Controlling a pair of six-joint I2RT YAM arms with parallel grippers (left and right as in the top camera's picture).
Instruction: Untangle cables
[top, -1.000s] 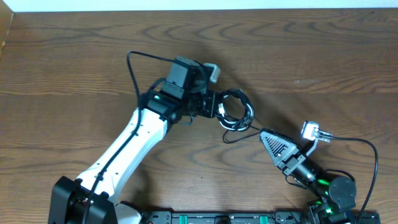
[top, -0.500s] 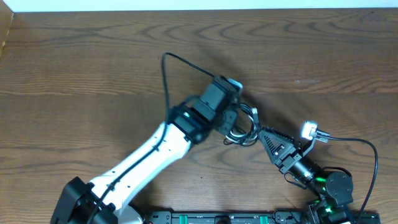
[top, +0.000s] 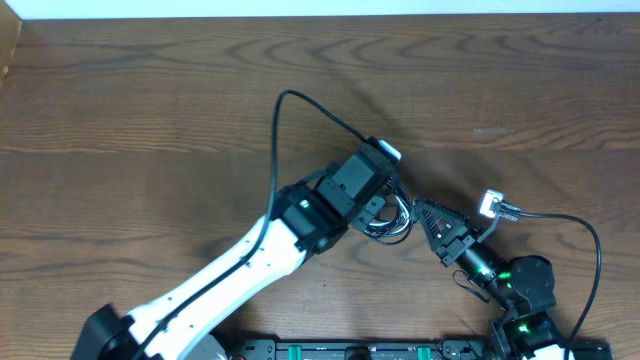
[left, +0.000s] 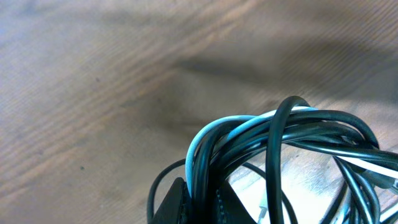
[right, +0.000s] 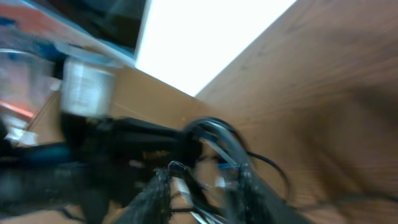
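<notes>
Left gripper (left: 198, 202): fingers clamped tight on the cable bundle (left: 292, 134). Several strands run straight down through the pinch between the two dark fingertips.

Just past the tips the bundle arches up and off to the right of the fingers. It's a tight knot of black cables (left: 323, 121) with the white cable (left: 230, 124) looped over the top and wound in with them. One thin black loop sticks out to the left of the fingers, low down. The bundle looks lifted off the table (left: 93, 74), and its shadow falls further out beyond the tips.

Right gripper (right: 202, 190): the wrist view is blurred. The fingers (right: 155, 193) stand apart, with black strands and something small and white in the gap. Can't tell if either pad is touching a strand, and no clamp is visible. Directly ahead of the tips the black loops curl upward, and beyond them is the dark body of the left arm's wrist.

Overhead: the two grippers face each other across the bundle (top: 398, 215). The left gripper (top: 383, 208) is on its left side and the right gripper (top: 425, 213) has its tips right at the opposite edge. All three cords are packed into that one clump between the fingertips, and no strand trails away across the table. Further back, the left arm (top: 250, 260) runs down toward the bottom-left, and its own thicker wire (top: 277, 130) arcs above it.
</notes>
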